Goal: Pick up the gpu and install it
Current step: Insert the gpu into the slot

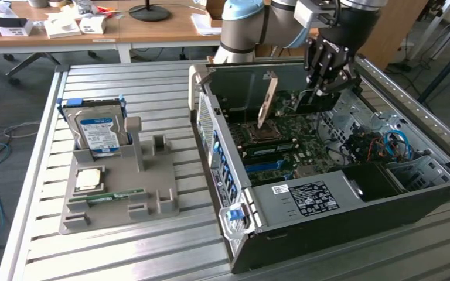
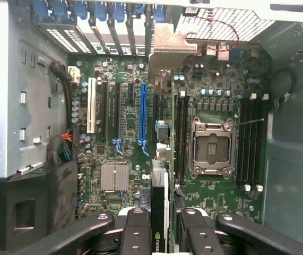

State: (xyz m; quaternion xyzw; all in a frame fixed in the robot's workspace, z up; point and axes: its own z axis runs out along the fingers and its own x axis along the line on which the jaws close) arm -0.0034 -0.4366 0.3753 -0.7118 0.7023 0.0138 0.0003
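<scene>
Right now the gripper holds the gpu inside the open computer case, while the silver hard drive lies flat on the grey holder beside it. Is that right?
Not quite. The hard drive stands upright in the grey holder, not flat, as the exterior view shows. The rest holds: the gripper holds the gpu inside the open computer case.
</scene>
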